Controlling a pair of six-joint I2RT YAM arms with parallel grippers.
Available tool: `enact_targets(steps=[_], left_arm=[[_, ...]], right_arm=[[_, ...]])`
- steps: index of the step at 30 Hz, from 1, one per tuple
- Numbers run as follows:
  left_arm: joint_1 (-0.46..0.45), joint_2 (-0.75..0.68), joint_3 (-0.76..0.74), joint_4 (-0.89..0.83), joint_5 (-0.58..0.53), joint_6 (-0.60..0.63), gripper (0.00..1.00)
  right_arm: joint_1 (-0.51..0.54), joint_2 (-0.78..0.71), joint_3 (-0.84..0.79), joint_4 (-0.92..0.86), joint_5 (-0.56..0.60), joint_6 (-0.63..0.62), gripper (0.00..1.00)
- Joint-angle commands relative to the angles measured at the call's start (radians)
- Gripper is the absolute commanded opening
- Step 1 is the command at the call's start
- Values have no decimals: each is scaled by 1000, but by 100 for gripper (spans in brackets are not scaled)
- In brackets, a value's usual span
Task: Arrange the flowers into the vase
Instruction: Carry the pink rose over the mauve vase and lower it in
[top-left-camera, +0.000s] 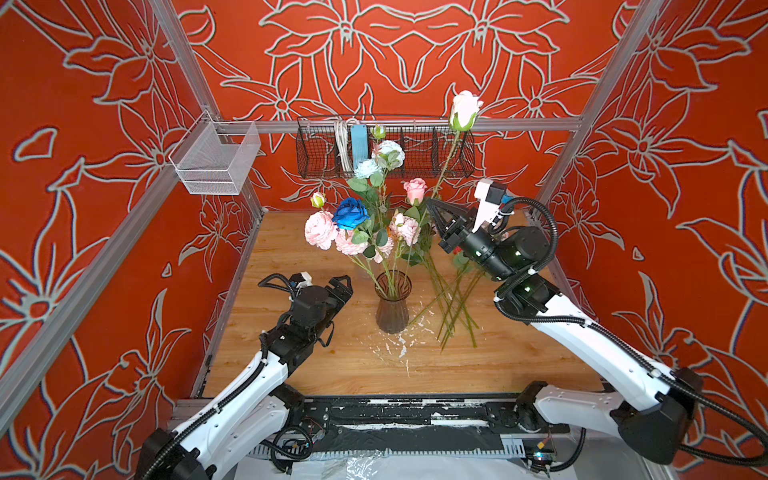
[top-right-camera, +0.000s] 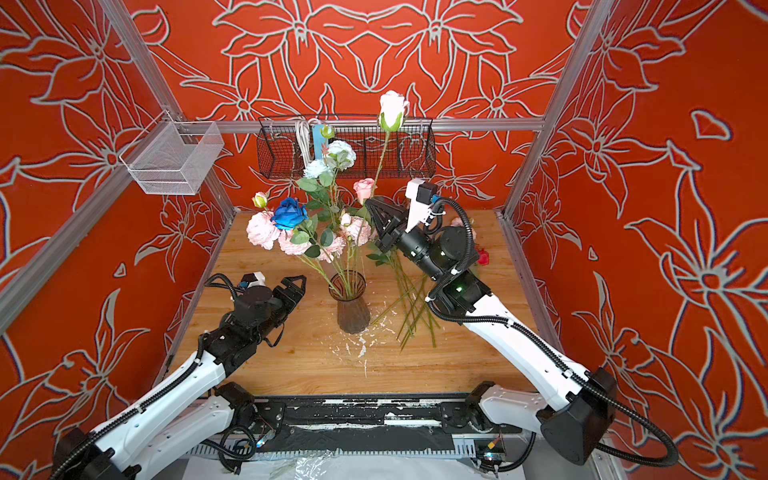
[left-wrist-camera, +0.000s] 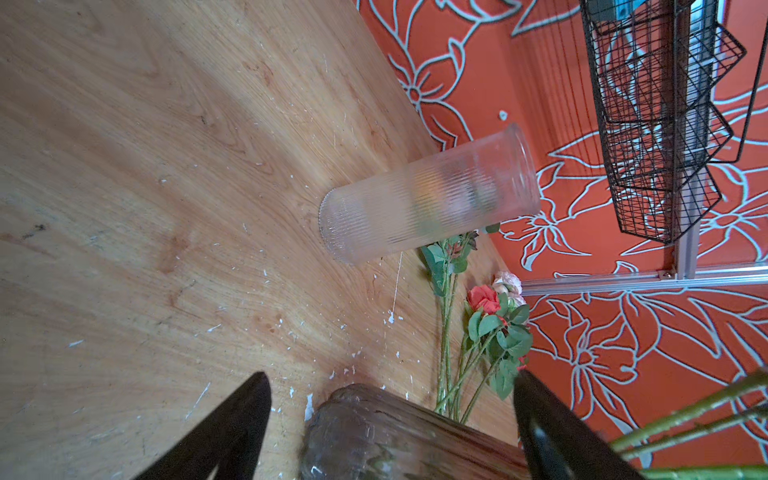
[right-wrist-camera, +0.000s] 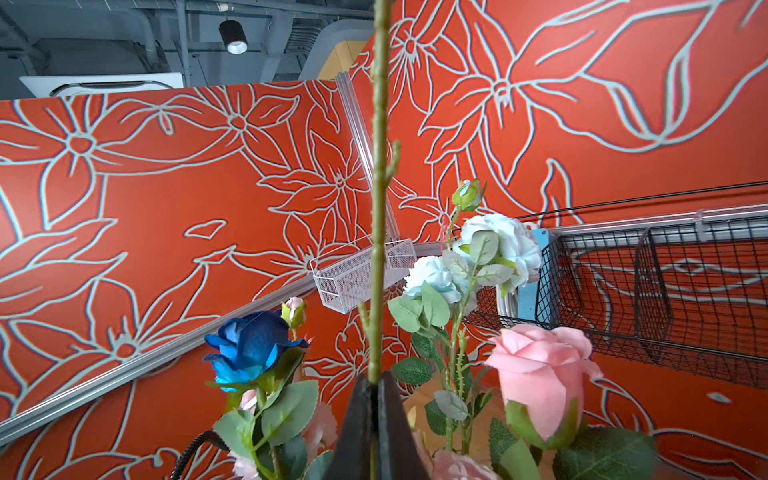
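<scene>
Beside the vase, right arm tilts upward, jaws clamping a white rose; left jaws apart.

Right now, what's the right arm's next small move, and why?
Probably ease the white rose left and down toward the vase mouth: the right gripper is shut on its stem, up and right of the vase; the left gripper stands open beside it.

Flowers in vase, white rose aloft, stems beside

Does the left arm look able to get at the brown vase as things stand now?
Probably yes: the left gripper is open, close beside the brown vase, with only bare table between them.
</scene>
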Motion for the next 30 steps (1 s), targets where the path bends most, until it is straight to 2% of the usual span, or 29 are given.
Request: enact_targets(steps=[1, 9, 10, 12, 13, 14, 16, 22, 30], left_arm=[[7, -20, -20, 24, 6, 7, 91], [10, -77, -52, 17, -9, 3, 91], [10, -81, -54, 17, -10, 3, 91], [11, -84, -59, 17, -12, -3, 91], [11, -85, -59, 17, -11, -4, 91], [11, -86, -55, 14, -8, 2, 91], [14, -90, -45, 1, -4, 17, 91], [16, -85, -39, 9, -8, 17, 91], [15, -43, -61, 52, 6, -18, 91]], right_arm=[[27, 24, -47, 37, -18, -42, 0], [77, 53, -86, -92, -6, -127, 2], [83, 56, -84, -121, -3, -134, 9], [107, 60, -63, -246, 29, -183, 35], [127, 56, -56, -314, 64, -230, 42], [145, 42, -61, -358, 102, -266, 45], [163, -6, -104, -368, 182, -305, 49], [167, -137, -143, -426, 300, -325, 55], [167, -252, -140, -545, 353, -320, 56]])
